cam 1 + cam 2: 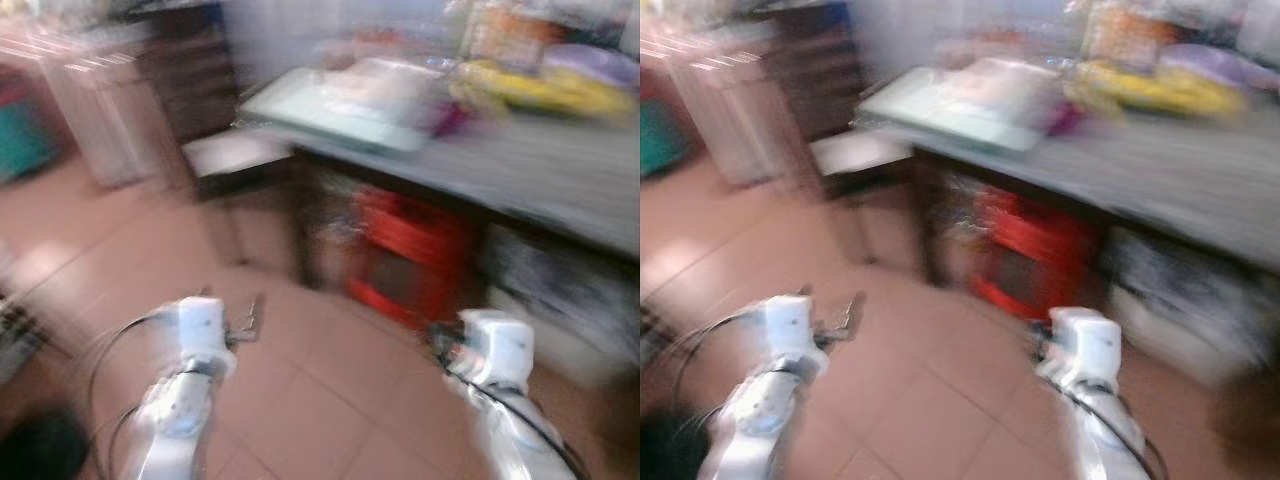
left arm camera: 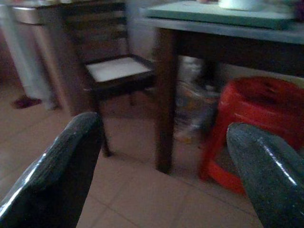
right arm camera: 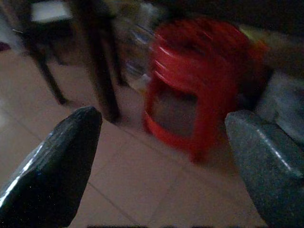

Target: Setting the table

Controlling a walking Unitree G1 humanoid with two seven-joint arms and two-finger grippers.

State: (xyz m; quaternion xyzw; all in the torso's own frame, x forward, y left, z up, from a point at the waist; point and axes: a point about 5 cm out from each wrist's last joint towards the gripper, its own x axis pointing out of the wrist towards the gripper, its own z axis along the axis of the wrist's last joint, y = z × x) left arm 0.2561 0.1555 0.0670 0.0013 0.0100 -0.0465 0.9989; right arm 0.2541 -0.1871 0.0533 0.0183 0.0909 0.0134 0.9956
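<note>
Motion blur smears the cluttered grey worktop; a red plastic stool sits beneath. Both grippers' black fingers spread apart, empty.

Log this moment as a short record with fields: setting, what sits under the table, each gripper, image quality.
setting: tiled floor, grey table with a pale green board and blurred yellow items on top; a chair beside it
under table: red plastic stool
left gripper: open, empty, above the floor
right gripper: open, empty, facing the stool
image quality: head views motion-blurred
</note>
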